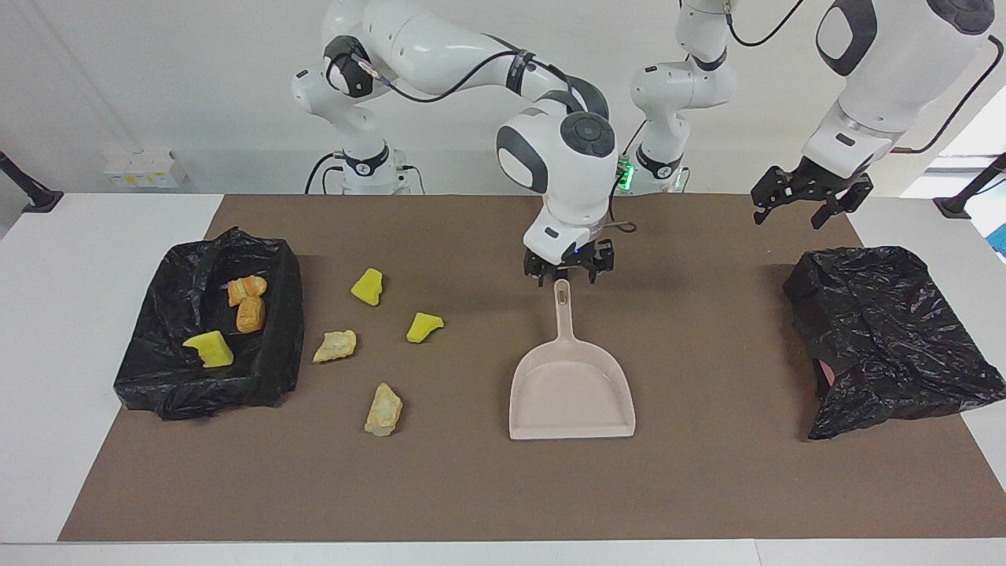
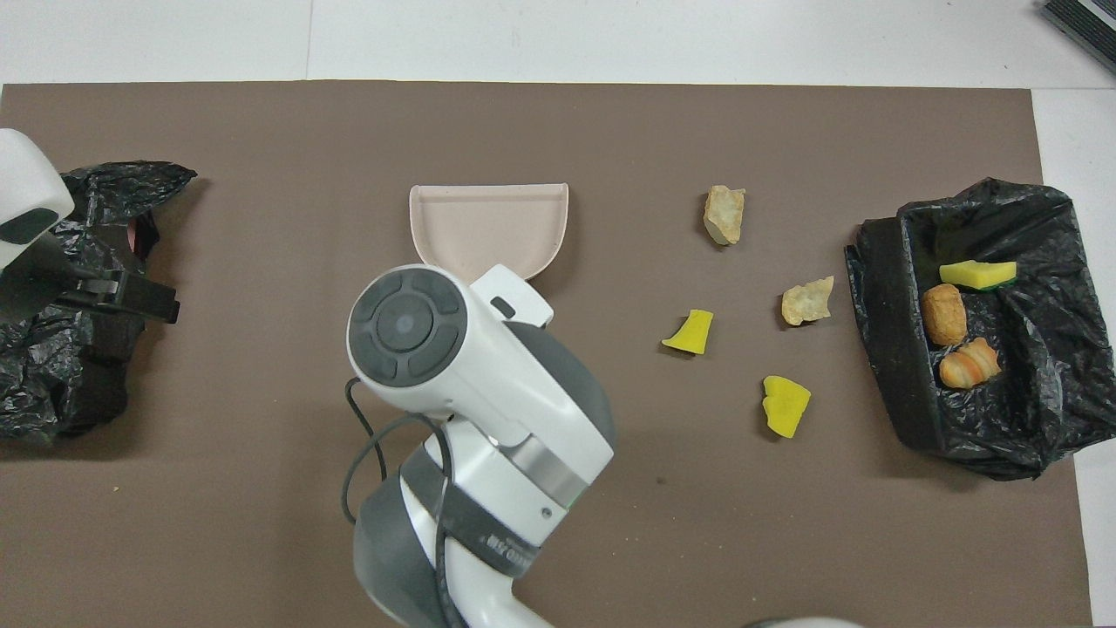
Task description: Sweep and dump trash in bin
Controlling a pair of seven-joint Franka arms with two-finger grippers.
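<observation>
Right gripper [image 1: 567, 271] hangs open, holding nothing, high above the dustpan [image 1: 571, 393] handle. At nine o'clock from the dustpan lie four trash [image 1: 383, 409] chunks; three more sit in the black bin [image 1: 275, 346]. At three o'clock, left gripper [image 1: 800, 196] waits open over a crumpled bag [image 1: 888, 338].

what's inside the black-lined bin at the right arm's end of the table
Three pieces lie in the black-lined bin: a yellow sponge piece, a brown bread lump and an orange-striped croissant-like lump. The crumpled liner's folds could hide anything beneath them.
</observation>
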